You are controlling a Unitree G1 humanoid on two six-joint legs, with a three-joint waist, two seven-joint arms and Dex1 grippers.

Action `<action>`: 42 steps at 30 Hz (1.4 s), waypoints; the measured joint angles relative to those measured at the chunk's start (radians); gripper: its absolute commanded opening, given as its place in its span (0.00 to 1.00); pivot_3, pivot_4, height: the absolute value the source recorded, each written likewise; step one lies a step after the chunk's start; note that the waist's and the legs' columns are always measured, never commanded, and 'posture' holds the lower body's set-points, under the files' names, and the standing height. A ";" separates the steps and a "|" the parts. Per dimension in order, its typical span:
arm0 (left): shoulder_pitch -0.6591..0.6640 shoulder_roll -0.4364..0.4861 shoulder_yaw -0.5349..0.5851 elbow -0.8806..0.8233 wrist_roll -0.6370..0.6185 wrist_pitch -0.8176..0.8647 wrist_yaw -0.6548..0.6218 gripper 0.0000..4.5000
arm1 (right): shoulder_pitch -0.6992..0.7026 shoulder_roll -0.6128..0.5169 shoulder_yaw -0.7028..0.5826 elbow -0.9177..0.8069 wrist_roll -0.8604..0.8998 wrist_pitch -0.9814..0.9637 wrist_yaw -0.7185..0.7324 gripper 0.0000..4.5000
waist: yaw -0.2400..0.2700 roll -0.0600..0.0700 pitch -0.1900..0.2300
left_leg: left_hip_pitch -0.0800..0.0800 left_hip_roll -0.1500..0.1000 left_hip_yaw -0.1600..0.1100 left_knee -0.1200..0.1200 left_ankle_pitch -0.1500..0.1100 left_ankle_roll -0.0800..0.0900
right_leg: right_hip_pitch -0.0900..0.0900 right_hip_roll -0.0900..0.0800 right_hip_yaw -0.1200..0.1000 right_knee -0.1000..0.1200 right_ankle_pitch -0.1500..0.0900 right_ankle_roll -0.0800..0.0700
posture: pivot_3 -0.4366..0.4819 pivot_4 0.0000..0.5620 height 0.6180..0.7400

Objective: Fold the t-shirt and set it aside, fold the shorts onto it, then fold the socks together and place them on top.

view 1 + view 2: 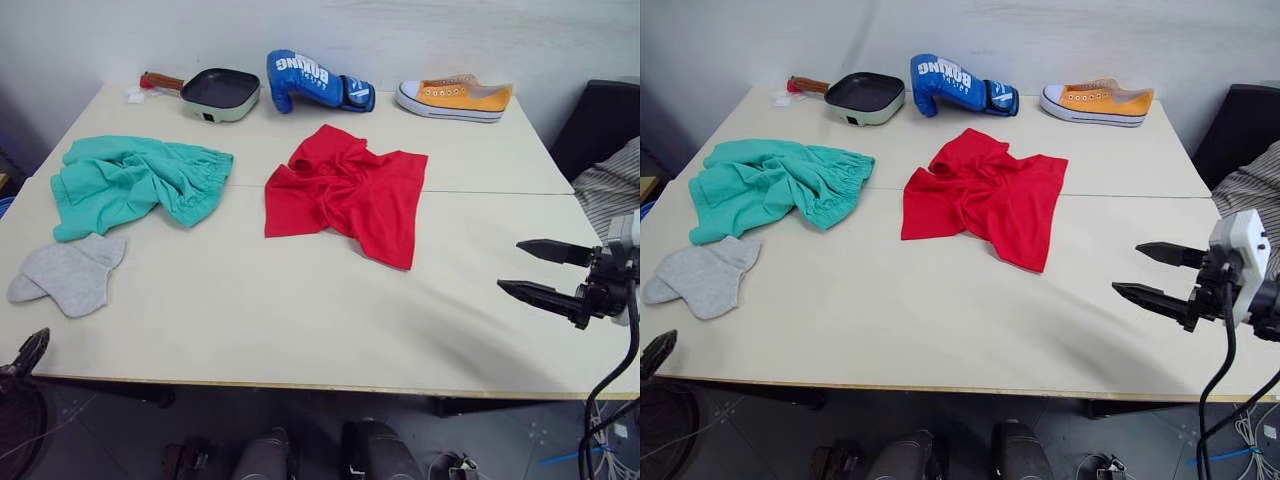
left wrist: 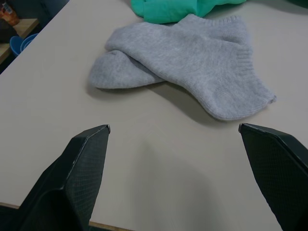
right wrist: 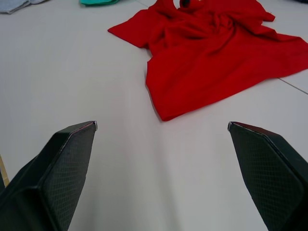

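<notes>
Three garments lie unfolded on your table (image 1: 300, 330): the t-shirt (image 1: 350, 190) crumpled at center, the shorts (image 1: 130, 180) at left, the socks (image 1: 68, 275) lower left. Both your left gripper (image 2: 173, 132) and right gripper (image 1: 535, 270) have fingers spread apart, empty.

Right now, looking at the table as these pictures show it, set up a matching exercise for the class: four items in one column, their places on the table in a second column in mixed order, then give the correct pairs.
Column 1
1. crumpled bright red cotton t-shirt
2. bunched teal-green fabric shorts
3. pair of light grey knit socks
4. orange canvas sneaker

Column 2
A. near front edge, robot's left
B. far edge, robot's right
C. middle of the table
D. left side, just beyond the socks

Pairs: 1-C, 2-D, 3-A, 4-B
</notes>
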 measured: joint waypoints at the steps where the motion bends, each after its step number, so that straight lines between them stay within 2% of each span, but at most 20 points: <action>1: -0.003 0.000 -0.001 0.000 0.003 -0.006 0.001 1.00 | -0.002 0.006 0.003 0.003 0.000 -0.001 -0.001 0.99 | 0.000 0.000 0.000 | 0.000 0.000 0.000 0.000 0.000 0.000 | 0.000 0.000 0.000 0.000 0.000 0.000 | 0.48 0.27 1.00; 20: -0.050 -0.021 -0.081 -0.029 0.009 -0.011 0.020 1.00 | 0.010 0.019 0.020 -0.021 -0.054 -0.029 -0.044 0.99 | -0.002 0.000 0.000 | 0.000 0.000 0.000 -0.001 0.001 -0.001 | 0.000 0.000 -0.001 -0.001 0.000 0.000 | 0.48 0.27 1.00; 25: -0.078 0.036 -0.188 -0.118 0.025 0.003 -0.040 1.00 | 0.020 0.022 0.019 -0.095 -0.066 -0.040 -0.083 0.99 | 0.001 0.000 0.000 | 0.000 0.000 0.000 -0.001 0.001 -0.002 | 0.000 0.000 -0.002 0.000 0.000 0.000 | 0.48 0.27 1.00; 28: -0.134 0.102 -0.290 -0.168 0.025 0.030 -0.113 1.00 | 0.017 0.022 0.026 -0.148 -0.066 -0.027 -0.117 0.99 | 0.001 0.000 0.000 | 0.000 0.000 -0.001 -0.001 0.002 -0.002 | 0.001 0.000 -0.002 0.000 0.000 0.000 | 0.48 0.27 1.00; 31: -0.273 0.174 -0.432 -0.173 0.045 0.043 -0.197 1.00 | 0.010 0.022 0.080 -0.212 -0.079 -0.015 -0.152 0.99 | 0.000 0.001 0.000 | 0.000 0.000 -0.001 -0.001 0.002 -0.003 | 0.001 0.000 -0.003 0.000 0.000 0.000 | 0.48 0.27 1.00; 35: -0.530 0.204 -0.655 -0.115 0.121 0.035 -0.290 1.00 | -0.056 0.046 0.200 -0.261 -0.129 -0.007 -0.210 0.99 | -0.002 0.002 0.001 | 0.000 0.000 -0.001 -0.001 0.002 -0.003 | 0.001 0.000 -0.004 0.000 0.000 0.000 | 0.48 0.27 1.00; 37: -0.713 0.179 -0.782 0.013 0.205 -0.009 -0.333 1.00 | -0.114 0.068 0.278 -0.250 -0.183 -0.008 -0.249 0.99 | -0.004 0.002 0.001 | -0.002 0.000 -0.001 0.002 0.003 -0.004 | -0.001 0.000 -0.005 0.001 0.000 0.001 | 0.48 0.27 1.00; 42: -1.024 0.065 -0.981 0.331 0.382 -0.156 -0.376 1.00 | -0.252 0.145 0.476 -0.176 -0.337 -0.053 -0.305 0.99 | -0.003 0.002 0.001 | -0.011 0.000 -0.001 0.011 0.005 -0.003 | -0.008 0.001 -0.008 0.011 0.001 0.001 | 0.48 0.27 1.00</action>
